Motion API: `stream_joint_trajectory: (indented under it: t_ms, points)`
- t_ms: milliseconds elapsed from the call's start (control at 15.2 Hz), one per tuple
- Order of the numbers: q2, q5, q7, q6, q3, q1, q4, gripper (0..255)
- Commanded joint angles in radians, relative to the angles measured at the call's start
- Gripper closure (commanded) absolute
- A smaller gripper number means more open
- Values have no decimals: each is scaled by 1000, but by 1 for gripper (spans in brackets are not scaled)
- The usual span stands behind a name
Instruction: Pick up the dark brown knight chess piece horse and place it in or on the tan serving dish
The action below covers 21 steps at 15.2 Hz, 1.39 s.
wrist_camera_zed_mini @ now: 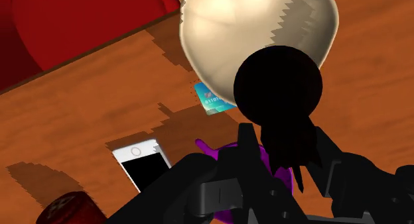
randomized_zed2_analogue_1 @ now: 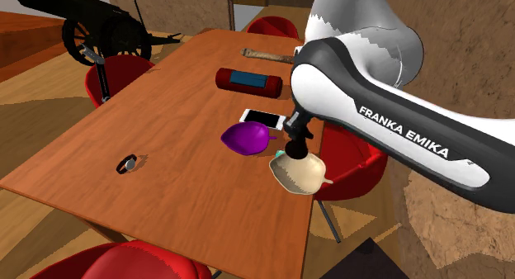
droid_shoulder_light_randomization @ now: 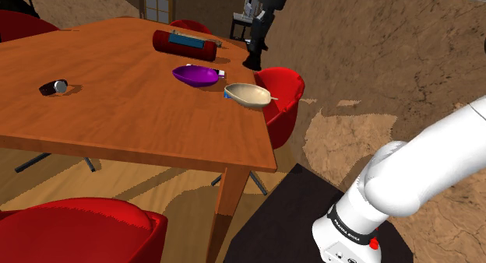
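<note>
The knight chess piece (wrist_camera_zed_mini: 278, 83) looks black, and I see its round base from below, clasped between my fingers (wrist_camera_zed_mini: 247, 150). My gripper (wrist_camera_zed_mini: 285, 146) is shut on it. In the second exterior view the gripper (randomized_zed2_analogue_1: 297, 135) hangs over the tan dish (randomized_zed2_analogue_1: 301, 177) with the knight (randomized_zed2_analogue_1: 295, 150) just above the dish's rim. The shoulder view shows the gripper (droid_shoulder_light_randomization: 255, 51) coming down from the top edge, beyond the tan dish (droid_shoulder_light_randomization: 248, 94). The dish (wrist_camera_zed_mini: 252, 30) lies just past the knight's base, near the table's edge.
A purple bowl (randomized_zed2_analogue_1: 248, 137) sits beside the dish, with a white phone (randomized_zed2_analogue_1: 262, 118) and a red cylinder case (randomized_zed2_analogue_1: 248, 79) behind it. A teal card (wrist_camera_zed_mini: 212, 100) peeks from under the dish. A wristwatch (droid_shoulder_light_randomization: 53, 87) lies far off. Red chairs (droid_shoulder_light_randomization: 280, 90) surround the wooden table (droid_shoulder_light_randomization: 140, 121).
</note>
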Motion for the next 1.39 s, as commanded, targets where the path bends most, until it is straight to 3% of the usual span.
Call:
stream_joint_trajectory:
  t_ms: [0, 1056, 1320]
  points:
    - [-36, 1, -34, 14, -23, -10, -50, 255]
    - [-57, 1, -33, 229, -22, -8, -286, 255]
    - [-57, 1, -33, 233, -22, -8, -290, 255]
